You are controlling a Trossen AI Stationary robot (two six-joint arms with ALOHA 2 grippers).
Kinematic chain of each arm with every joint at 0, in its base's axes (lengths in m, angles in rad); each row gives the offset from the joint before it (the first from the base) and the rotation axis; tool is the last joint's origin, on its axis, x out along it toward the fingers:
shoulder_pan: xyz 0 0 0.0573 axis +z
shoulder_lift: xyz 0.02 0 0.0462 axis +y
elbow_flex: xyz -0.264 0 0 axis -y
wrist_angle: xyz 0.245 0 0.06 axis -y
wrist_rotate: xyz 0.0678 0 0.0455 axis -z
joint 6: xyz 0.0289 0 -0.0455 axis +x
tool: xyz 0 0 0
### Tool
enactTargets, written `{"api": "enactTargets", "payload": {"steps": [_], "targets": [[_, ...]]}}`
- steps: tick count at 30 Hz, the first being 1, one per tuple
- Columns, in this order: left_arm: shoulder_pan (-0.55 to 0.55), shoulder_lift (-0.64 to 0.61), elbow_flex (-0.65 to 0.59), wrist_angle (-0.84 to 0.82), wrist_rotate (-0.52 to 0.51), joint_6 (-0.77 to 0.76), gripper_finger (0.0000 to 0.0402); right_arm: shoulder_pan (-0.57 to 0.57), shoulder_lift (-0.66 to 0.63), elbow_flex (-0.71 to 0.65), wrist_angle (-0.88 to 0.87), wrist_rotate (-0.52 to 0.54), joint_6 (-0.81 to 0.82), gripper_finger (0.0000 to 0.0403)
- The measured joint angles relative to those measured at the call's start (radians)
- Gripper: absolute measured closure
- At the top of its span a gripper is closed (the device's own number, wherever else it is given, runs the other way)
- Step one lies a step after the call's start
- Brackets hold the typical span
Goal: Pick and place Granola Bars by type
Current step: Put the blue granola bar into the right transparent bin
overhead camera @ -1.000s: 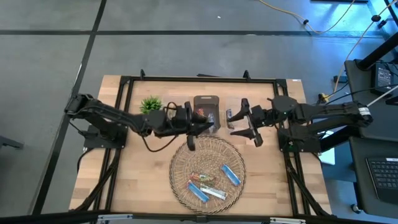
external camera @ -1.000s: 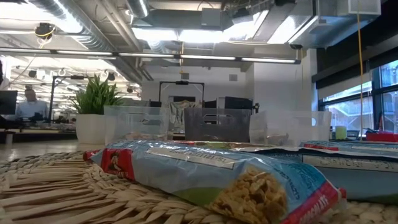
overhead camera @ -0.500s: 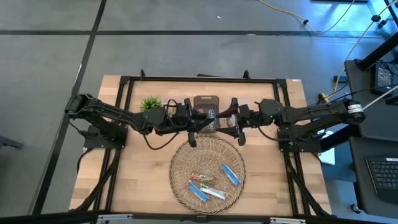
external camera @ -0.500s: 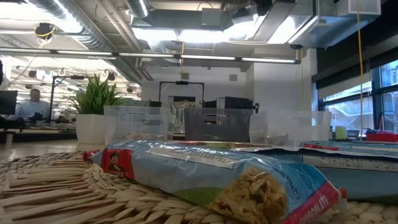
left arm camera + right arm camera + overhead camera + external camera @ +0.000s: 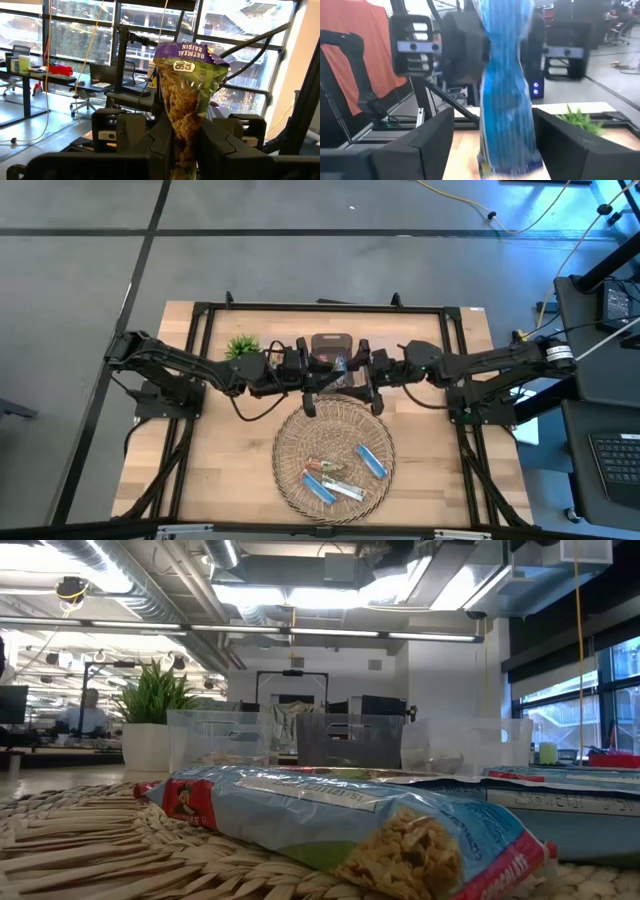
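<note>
My left gripper point(image 5: 185, 150) pinches an oatmeal-raisin bar point(image 5: 189, 95) upright above the containers point(image 5: 332, 360) while my right gripper point(image 5: 492, 145), fingers spread, straddles it for what looks like a handover; light, crinkly, slippery, so I'd clamp its flat middle.

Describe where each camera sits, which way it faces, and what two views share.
High view: above the table, looking straight down; both arms, left claw and right claw meeting over the bins.
Low view: table height, looking level across the basket; no robot parts.
Left wrist view: looks past its shut claw at the held granola bar.
Right wrist view: looks past its open claw; shares that bar.
</note>
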Motion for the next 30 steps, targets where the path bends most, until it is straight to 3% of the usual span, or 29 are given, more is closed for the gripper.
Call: {"api": "enactTargets", "payload": {"steps": [16, 26, 30], "targets": [[-0.002, 0.0, 0.0, -0.001, -0.003, -0.002, 0.0338, 0.0, 0.007, 0.019, -0.056, -0.004, 0.003, 0.0268], [-0.002, -0.001, 0.0, -0.007, -0.032, 0.013, 0.0255, 0.0, 0.006, 0.019, -0.057, -0.005, 0.004, 0.0279], [-0.004, -0.017, 0.0, -0.094, -0.006, 0.061, 0.0227, 0.0, 0.002, 0.019, -0.059, 0.018, 0.005, 0.028]]}}
